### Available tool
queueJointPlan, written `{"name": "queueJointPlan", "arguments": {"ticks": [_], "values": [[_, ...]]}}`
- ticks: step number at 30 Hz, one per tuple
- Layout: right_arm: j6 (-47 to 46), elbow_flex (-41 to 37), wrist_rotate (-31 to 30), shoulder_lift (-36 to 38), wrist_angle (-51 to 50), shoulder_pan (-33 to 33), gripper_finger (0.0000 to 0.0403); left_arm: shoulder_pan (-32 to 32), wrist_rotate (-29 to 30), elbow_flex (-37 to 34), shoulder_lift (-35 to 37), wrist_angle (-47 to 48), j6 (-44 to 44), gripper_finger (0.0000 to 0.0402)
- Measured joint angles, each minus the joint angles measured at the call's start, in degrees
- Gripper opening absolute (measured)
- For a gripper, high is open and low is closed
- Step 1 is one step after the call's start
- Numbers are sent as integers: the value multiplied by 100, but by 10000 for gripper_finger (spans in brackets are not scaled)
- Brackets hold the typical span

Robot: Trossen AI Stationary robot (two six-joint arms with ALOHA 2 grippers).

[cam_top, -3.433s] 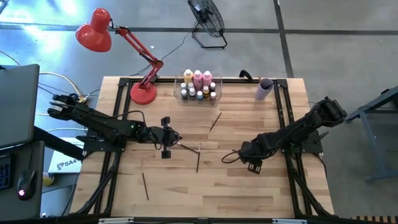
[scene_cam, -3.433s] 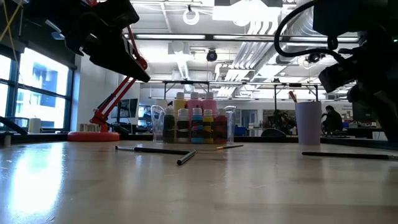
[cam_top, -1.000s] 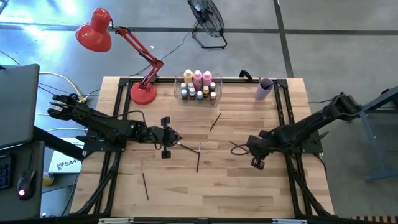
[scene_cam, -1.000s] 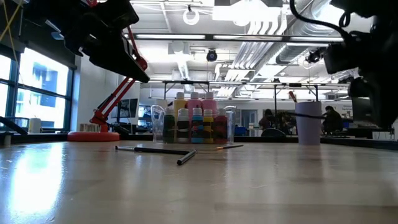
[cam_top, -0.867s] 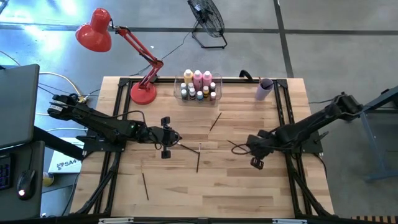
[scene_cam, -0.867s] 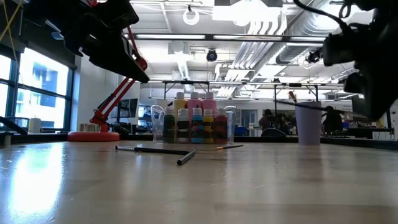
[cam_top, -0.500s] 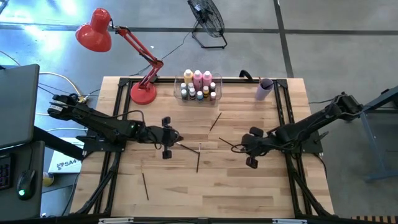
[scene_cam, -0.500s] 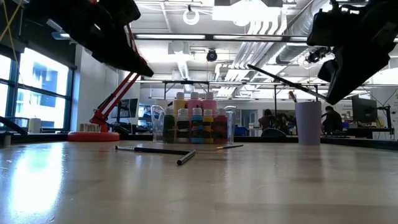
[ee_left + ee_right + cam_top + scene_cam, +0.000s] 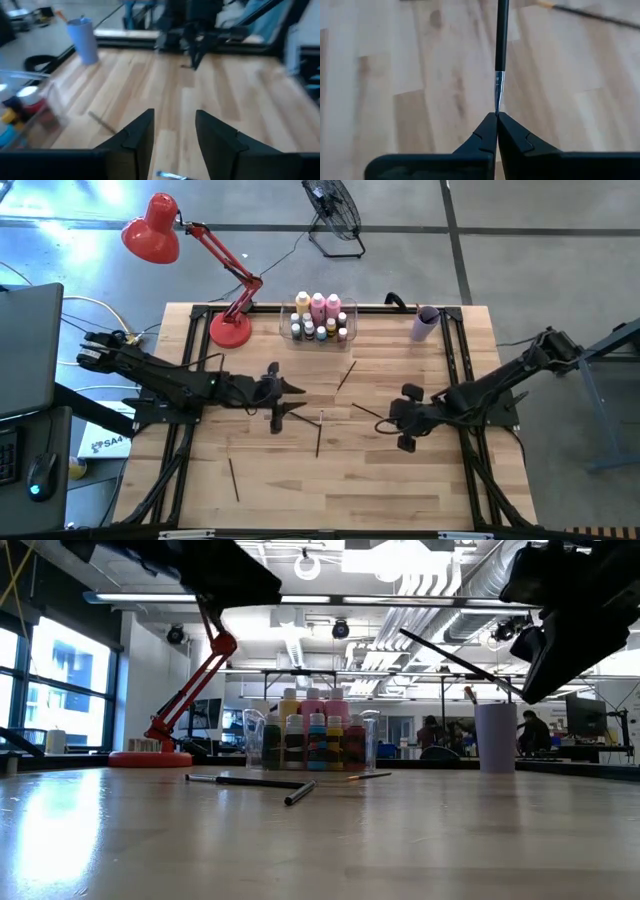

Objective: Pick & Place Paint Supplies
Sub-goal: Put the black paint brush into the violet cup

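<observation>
Lilac cup (image 9: 425, 323) & red lamp (image 9: 200, 265) flank bin (image 9: 320, 320).

Left gripper (image 9: 290, 389) shifted toward table centre from earlier station; fingers (image 9: 140, 134), previously closed, now parted with gap. Right gripper (image 9: 386, 418) moved inward from right side, now raised clear of table, pinched on thin paintbrush (image 9: 455, 664); brush lifted off tabletop, held tilted in air.

A red desk lamp (image 9: 160, 230) stands at the far left corner of a wooden bench (image 9: 300, 490), with a clear plastic bin (image 9: 283, 321) and a lilac cup (image 9: 425, 323) along the far edge. A black fan (image 9: 333, 215) sits on the floor beyond.
</observation>
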State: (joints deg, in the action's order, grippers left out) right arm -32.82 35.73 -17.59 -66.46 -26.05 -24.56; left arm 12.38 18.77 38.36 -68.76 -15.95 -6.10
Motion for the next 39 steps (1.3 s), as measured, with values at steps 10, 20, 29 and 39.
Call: {"name": "queueJointPlan", "arguments": {"ticks": [10,20,29,39], "values": [[607,7,-2156,-338,-30,-441,3,-427,-652,1086,-645,671,-820,129],[2276,7,-4252,-1283,1360,-637,3,-1250,-2507,1340,-1223,670,-2784,129],[4692,7,-5732,-2214,3404,-955,3,-1550,-3742,1343,-1216,198,-4486,128],[7724,7,-6786,-3218,6138,-1071,3,-1528,-3881,1343,-1219,459,-5622,129]]}}
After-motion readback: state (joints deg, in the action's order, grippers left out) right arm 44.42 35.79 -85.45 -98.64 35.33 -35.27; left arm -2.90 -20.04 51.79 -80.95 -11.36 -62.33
